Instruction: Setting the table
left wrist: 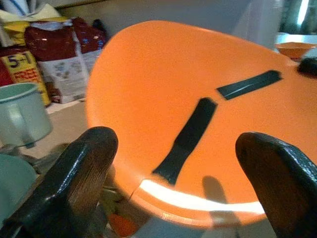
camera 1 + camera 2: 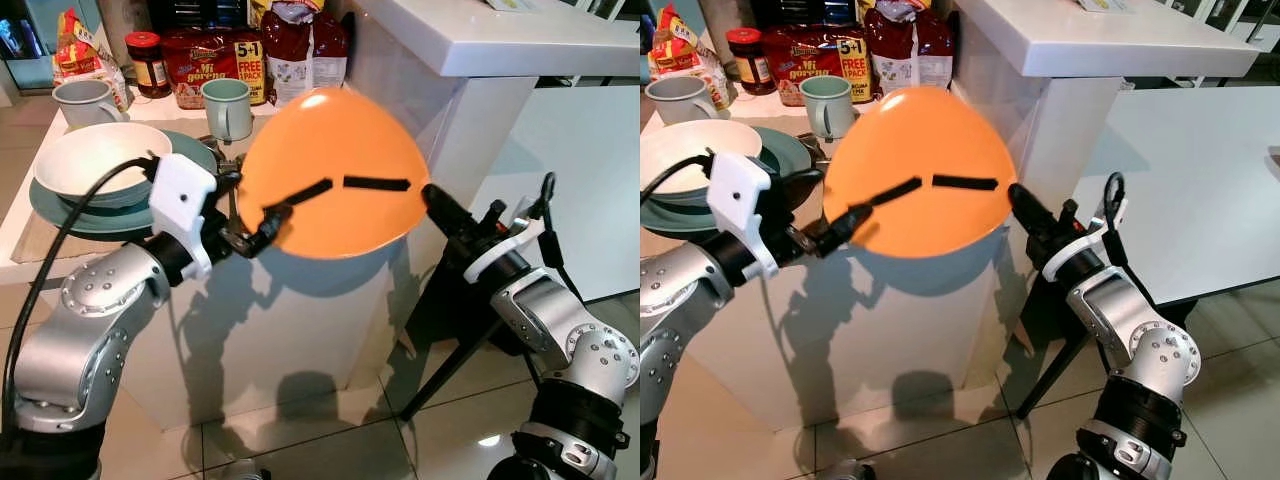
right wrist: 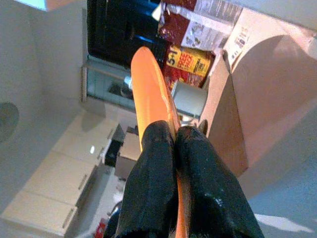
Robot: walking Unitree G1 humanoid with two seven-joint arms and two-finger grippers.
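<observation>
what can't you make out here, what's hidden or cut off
- Counter edge and cutlery behind the orange plate: hidden by the plate, eye views.
- Right gripper fingertips: one behind the plate, eye views.
- Snack bags: tops cut off by the frame edge.
- Jar label: too small to read.
- Left gripper: fingers blurred, left wrist view.

Silver arms; white wrists; black fingers [image 1: 74, 183]; cables.

The floor [image 2: 300, 440] is glossy light tile with dark grout lines, carrying hard shadows and one bright reflection. A white counter [image 2: 480, 35] stands on a white pedestal (its side face strongly sunlit). A lower white table [image 2: 1200, 190] sits beside it. Food packets [image 2: 215, 60] line the back of the worktop [image 2: 150, 110].
</observation>
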